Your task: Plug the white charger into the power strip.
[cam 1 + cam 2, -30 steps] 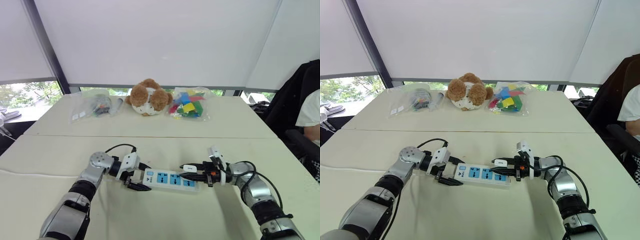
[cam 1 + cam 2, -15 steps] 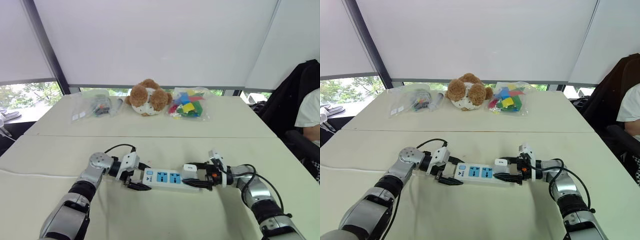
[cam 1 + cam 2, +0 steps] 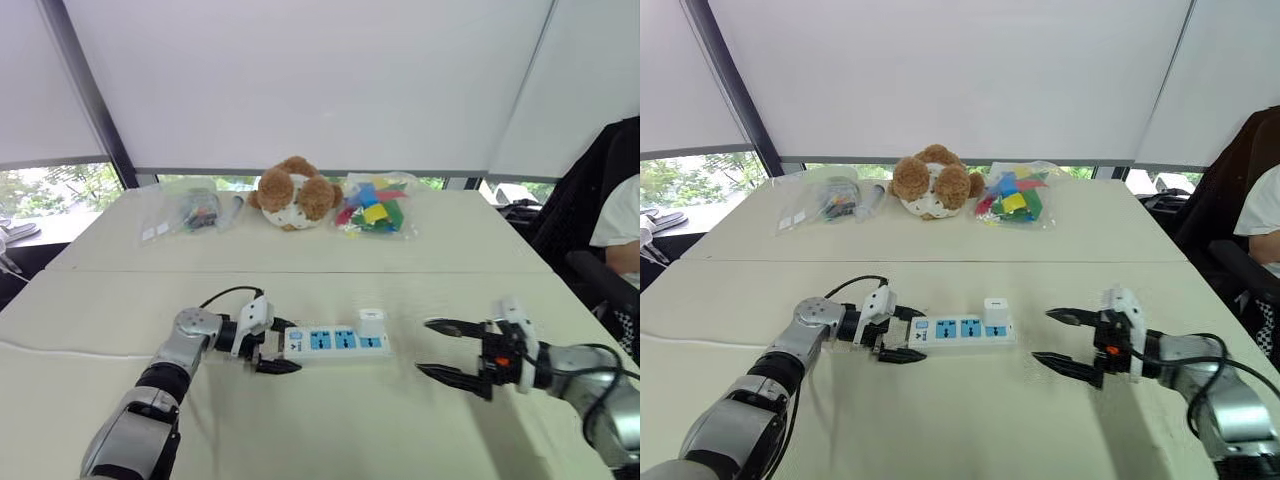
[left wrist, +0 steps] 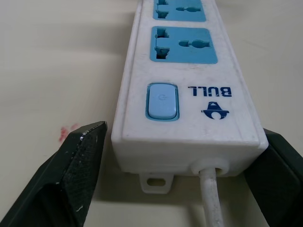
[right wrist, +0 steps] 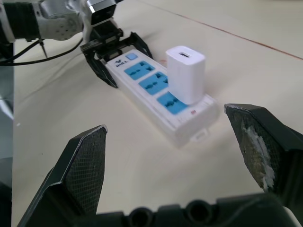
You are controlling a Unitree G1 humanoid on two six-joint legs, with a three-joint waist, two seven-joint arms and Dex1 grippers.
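Table [image 3: 320, 290], toward its near edge: the power strip [image 3: 335, 341] is laid with its long axis parallel to that edge. Its cord end is straddled by the left gripper [image 3: 290, 347], spread to either side, with a slim gap visible at one wall. The right gripper [image 3: 424, 346] is held level, empty and wide apart, aimed leftward along the strip's axis and well apart from it. The white charger [image 3: 372, 320] is seen upright in the end socket nearest the right gripper; seating is judged complete.

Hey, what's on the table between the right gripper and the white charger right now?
Nothing: just bare table separates the open right gripper from the white charger standing in the power strip, as the left eye view shows.
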